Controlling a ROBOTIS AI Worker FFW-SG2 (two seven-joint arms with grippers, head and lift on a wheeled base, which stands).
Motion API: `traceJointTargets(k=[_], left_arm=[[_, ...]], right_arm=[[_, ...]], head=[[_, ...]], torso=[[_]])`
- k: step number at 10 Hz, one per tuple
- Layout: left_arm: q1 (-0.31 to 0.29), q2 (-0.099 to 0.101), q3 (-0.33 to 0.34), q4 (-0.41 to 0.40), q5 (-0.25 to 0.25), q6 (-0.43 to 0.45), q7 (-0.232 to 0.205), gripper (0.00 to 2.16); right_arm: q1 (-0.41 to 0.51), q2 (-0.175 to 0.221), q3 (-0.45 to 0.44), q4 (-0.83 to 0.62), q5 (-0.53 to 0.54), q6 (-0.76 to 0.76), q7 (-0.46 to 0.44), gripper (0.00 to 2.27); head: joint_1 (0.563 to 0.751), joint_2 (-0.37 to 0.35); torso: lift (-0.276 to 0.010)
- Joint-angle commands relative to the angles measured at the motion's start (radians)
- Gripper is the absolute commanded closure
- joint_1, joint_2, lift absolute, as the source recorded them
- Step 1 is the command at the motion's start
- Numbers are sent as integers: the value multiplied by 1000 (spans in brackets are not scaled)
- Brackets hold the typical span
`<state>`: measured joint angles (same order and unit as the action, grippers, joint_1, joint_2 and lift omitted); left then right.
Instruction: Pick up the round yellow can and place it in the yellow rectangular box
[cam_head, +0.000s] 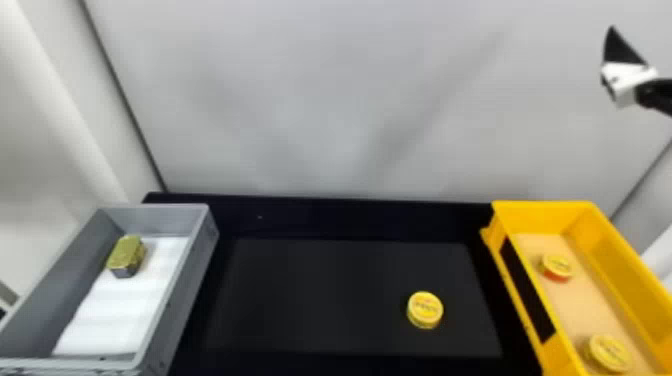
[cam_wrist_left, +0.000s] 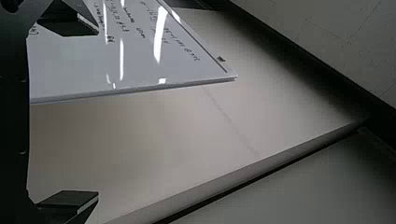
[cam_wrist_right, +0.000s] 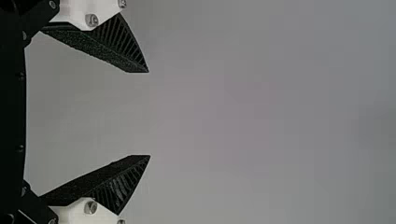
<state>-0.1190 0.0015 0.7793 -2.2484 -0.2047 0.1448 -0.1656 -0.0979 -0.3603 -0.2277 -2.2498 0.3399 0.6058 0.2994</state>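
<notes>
Black surface (cam_head: 320, 220) before pale wall (cam_head: 350, 100), round yellow can (cam_head: 425, 310) on it, between grey bin (cam_head: 182, 295) and yellow rectangular box (cam_head: 540, 215), right end effector (cam_head: 625, 75) raised, fingers wide apart, empty, left end effector (cam_wrist_left: 98, 113) likewise apart, empty

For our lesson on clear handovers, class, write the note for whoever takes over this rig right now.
Left gripper: open, nothing between its fingers.
Right gripper: open and empty, raised on the yellow box's side.
Things: round yellow can on the black mat, between the grey box and the yellow rectangular box, nearer the yellow one.
Done: two round cans sit in the yellow box; the mat's can is not yet picked.
Left: grasp it, place it there, release.
</notes>
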Motion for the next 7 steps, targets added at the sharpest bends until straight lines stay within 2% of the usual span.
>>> traceJointTargets(k=[1,4,7], left_arm=[[-1,-4,-7,3,-19,6,0,48],[-1,-4,-10,7,-30,10,1,50],[4,-4,-12,9,-33,10,3,50]], right_arm=[[23,27,7,-4,56,54,50,156],[73,30,38,7,84,180,143,162],[110,37,91,53,130,318,301,213]], head=[[686,14],[686,14],[686,14]], torso=[[-55],[-55],[-55]])
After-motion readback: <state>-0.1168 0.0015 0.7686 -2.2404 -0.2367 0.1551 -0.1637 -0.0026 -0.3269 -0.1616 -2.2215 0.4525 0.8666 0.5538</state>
